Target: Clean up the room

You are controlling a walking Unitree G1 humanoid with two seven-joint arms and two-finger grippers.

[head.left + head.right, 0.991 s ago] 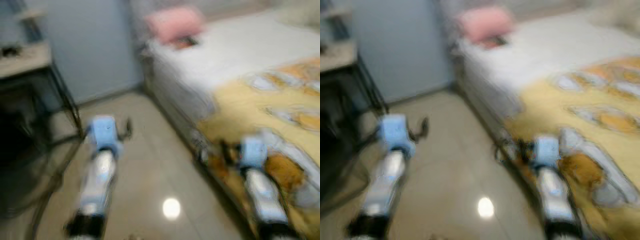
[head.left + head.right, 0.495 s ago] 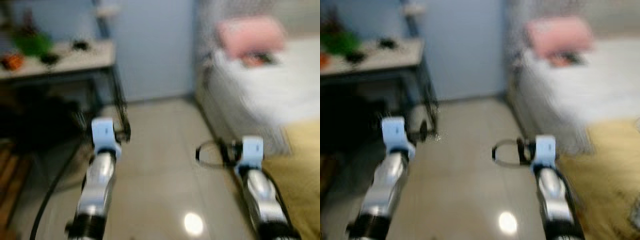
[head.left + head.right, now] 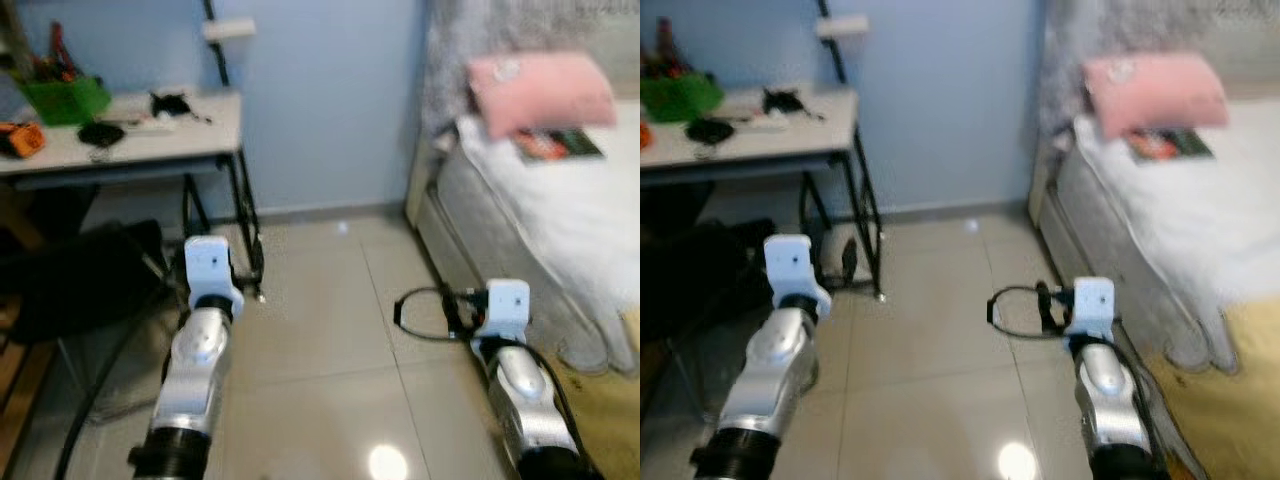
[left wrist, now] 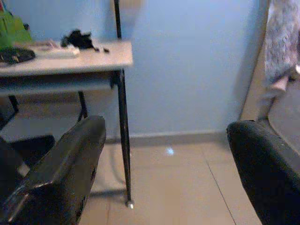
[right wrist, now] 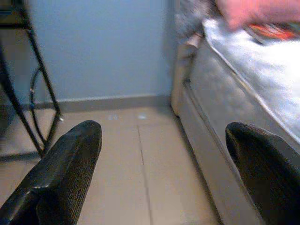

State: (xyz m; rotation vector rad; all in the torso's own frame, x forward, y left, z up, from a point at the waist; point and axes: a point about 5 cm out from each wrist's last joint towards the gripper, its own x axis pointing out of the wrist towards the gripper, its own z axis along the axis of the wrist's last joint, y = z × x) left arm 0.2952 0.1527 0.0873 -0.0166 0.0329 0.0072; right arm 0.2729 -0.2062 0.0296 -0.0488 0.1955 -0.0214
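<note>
Both arms are held out low over the tiled floor (image 3: 320, 320). The left claw (image 4: 164, 173) has its fingers spread wide apart and holds nothing; the right claw (image 5: 164, 173) is likewise wide open and empty. A desk (image 3: 190, 135) against the blue wall carries a green bin (image 3: 65, 98) at its far left corner and dark clutter (image 3: 172, 101) (too blurred to name). On the bed (image 3: 560, 190), a pink pillow (image 3: 540, 88) sits at the head, a book (image 3: 558, 145) just beside it.

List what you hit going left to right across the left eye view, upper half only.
Orange item → green basket → black clutter on the desk → desk → bare blue wall → pink pillow on the bed.
</note>
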